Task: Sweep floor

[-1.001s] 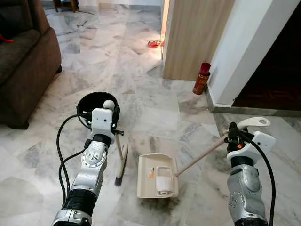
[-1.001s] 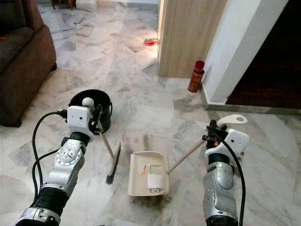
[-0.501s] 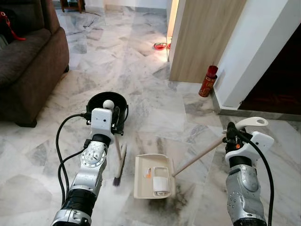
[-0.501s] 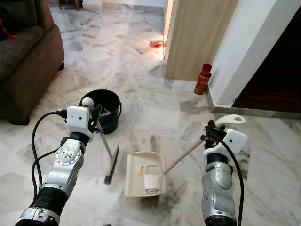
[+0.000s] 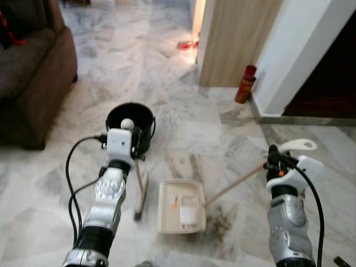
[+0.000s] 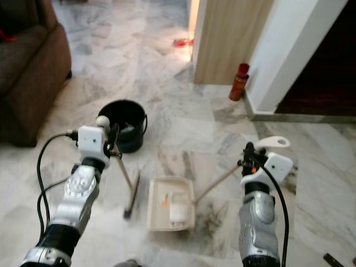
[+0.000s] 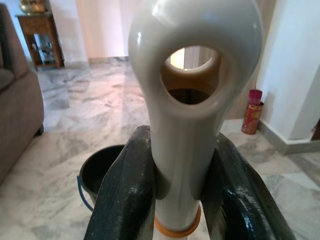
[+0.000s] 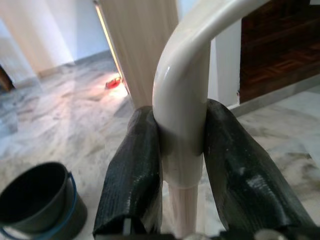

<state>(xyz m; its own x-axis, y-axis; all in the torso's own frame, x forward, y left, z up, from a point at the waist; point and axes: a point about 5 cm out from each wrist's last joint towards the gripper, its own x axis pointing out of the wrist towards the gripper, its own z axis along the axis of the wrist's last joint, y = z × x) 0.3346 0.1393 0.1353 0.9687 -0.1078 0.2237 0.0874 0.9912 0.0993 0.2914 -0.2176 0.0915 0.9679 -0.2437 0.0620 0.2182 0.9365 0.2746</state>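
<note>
My left gripper (image 5: 136,146) is shut on the white handle of a small broom (image 5: 140,196), whose brush end rests on the marble floor. In the left wrist view the fingers (image 7: 125,190) clamp the handle just under its hanging loop. A cream dustpan (image 5: 181,206) lies flat beside the brush with a white piece (image 5: 188,211) inside. Its long handle rises to my right gripper (image 5: 273,157), which is shut on the curved white grip (image 8: 182,90). Dark veining shows in the marble at the pan's right side. A black bucket (image 5: 131,120) stands just beyond my left hand.
A brown sofa (image 5: 30,72) stands at the left. Ahead are a wooden panel (image 5: 239,39), a red can (image 5: 243,92) at the foot of a white wall corner (image 5: 300,55), and a dark doorway (image 5: 334,72). A small red thing (image 5: 185,44) lies further off.
The whole picture has shifted and blurred, so the camera has moved. Both grippers keep their holds, and broom and dustpan stand as before relative to each other.
</note>
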